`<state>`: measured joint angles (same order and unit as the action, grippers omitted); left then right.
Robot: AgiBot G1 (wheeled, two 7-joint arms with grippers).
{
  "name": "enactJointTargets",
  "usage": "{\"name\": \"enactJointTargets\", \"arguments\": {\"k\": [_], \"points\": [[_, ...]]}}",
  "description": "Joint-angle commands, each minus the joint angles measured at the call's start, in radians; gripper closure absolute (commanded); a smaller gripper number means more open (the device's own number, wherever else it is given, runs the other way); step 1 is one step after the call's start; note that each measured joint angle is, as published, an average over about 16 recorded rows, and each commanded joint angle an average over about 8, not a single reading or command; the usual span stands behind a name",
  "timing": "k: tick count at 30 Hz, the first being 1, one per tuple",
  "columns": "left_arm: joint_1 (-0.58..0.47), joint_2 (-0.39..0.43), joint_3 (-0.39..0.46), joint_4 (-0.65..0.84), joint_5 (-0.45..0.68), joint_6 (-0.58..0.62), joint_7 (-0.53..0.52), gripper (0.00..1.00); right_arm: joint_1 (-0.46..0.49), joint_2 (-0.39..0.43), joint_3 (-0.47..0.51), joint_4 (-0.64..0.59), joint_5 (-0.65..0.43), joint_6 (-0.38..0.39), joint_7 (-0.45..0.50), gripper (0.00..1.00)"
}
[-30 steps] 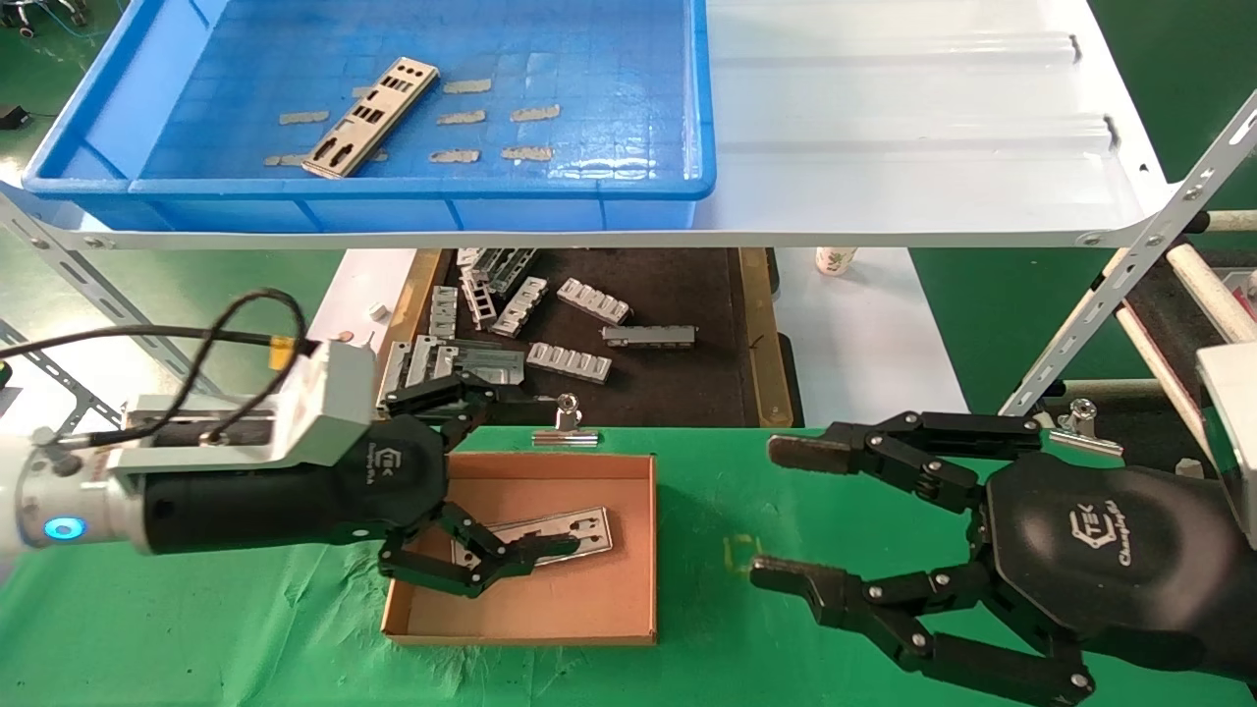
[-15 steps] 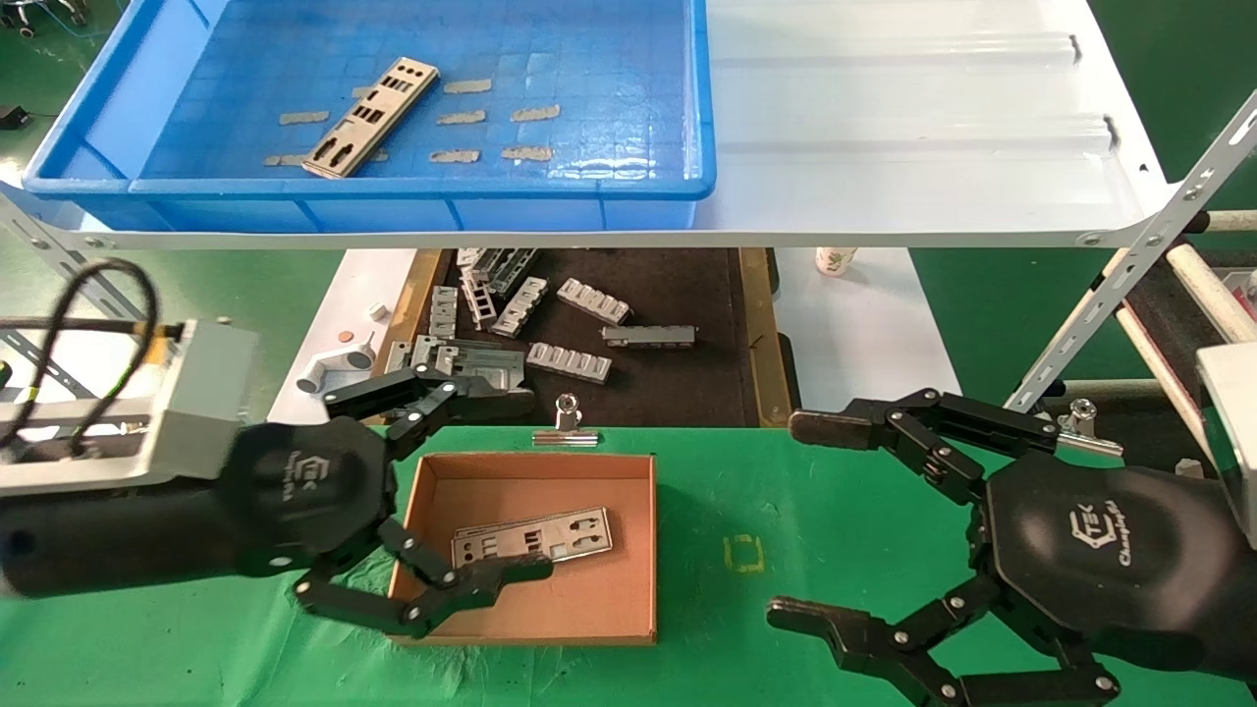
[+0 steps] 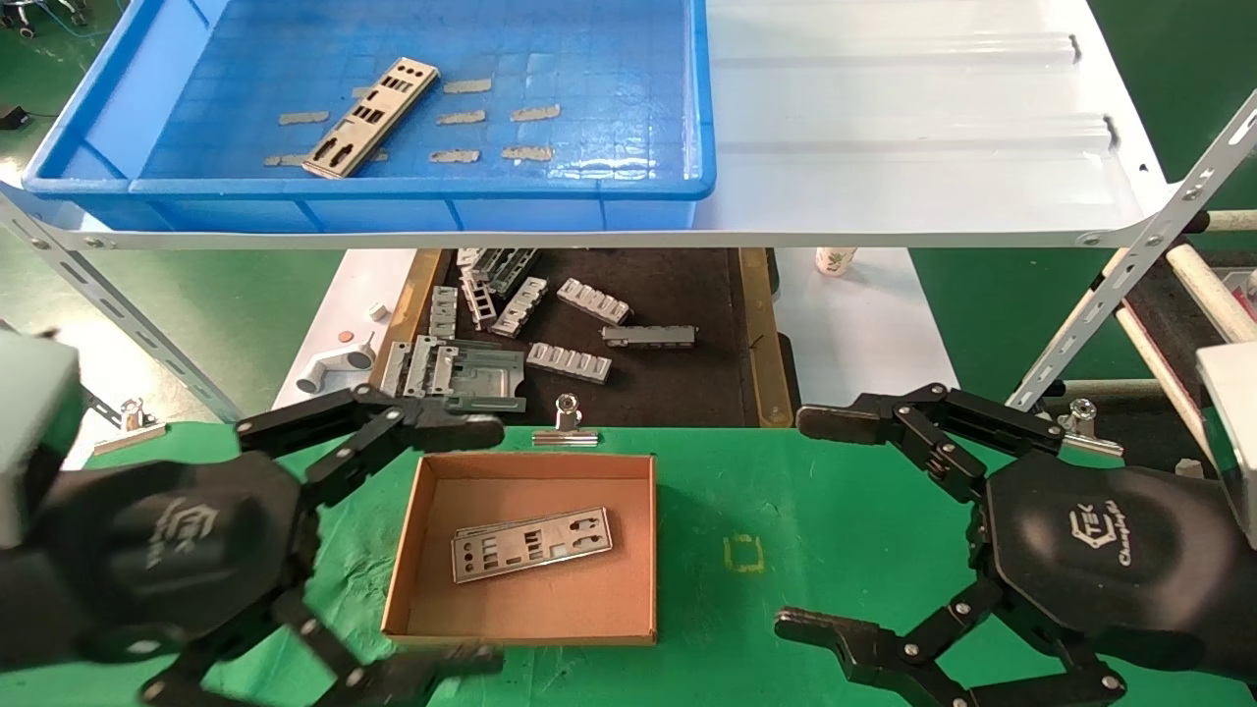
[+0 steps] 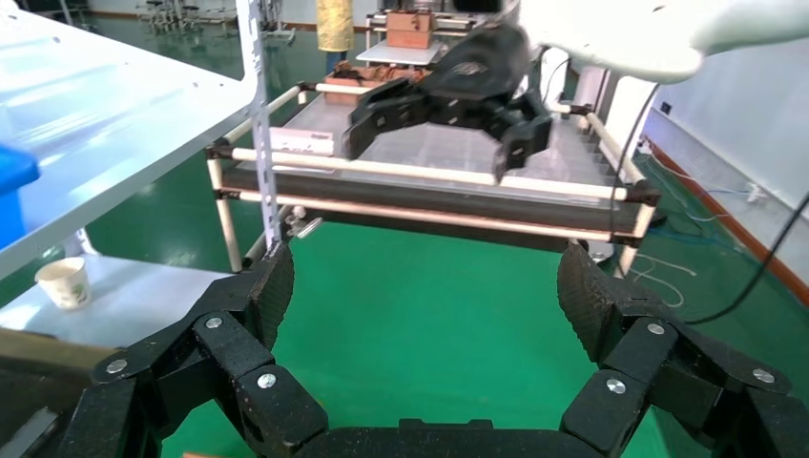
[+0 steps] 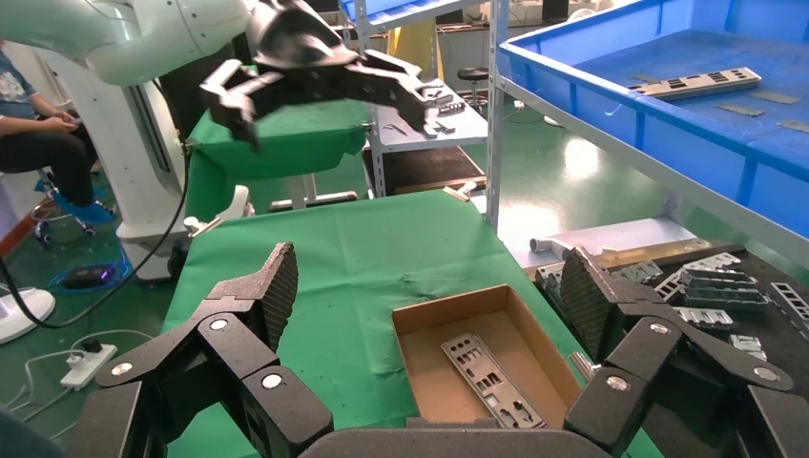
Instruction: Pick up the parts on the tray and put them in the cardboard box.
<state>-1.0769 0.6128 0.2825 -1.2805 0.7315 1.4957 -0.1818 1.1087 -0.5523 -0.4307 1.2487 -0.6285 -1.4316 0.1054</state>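
Left gripper (image 3: 471,540) back off box (image 3: 628,550), spread empty; punched silver-grey plate (image 3: 531,543) flat inside.

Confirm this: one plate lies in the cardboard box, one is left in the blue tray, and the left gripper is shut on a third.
Wrong on the last point. The head view shows the left gripper open and empty beside the cardboard box. One plate lies in the box, one plate in the blue tray.
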Motion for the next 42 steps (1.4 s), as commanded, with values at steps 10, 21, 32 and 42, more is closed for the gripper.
{"name": "enactJointTargets", "arguments": {"k": [10, 21, 32, 42], "points": [[0.014, -0.01, -0.017, -0.022, -0.012, 0.004, -0.014, 0.0, 0.0, 0.0, 0.0, 0.0, 0.0, 0.0, 0.0, 0.0], [0.007, -0.005, -0.008, -0.01, -0.005, 0.001, -0.009, 0.0, 0.0, 0.0, 0.0, 0.0, 0.0, 0.0, 0.0, 0.0], [0.004, -0.003, -0.005, -0.005, -0.002, 0.0, -0.007, 0.0, 0.0, 0.0, 0.0, 0.0, 0.0, 0.0, 0.0, 0.0], [0.003, -0.002, -0.003, -0.004, -0.001, 0.0, -0.006, 0.0, 0.0, 0.0, 0.0, 0.0, 0.0, 0.0, 0.0, 0.0]]}}
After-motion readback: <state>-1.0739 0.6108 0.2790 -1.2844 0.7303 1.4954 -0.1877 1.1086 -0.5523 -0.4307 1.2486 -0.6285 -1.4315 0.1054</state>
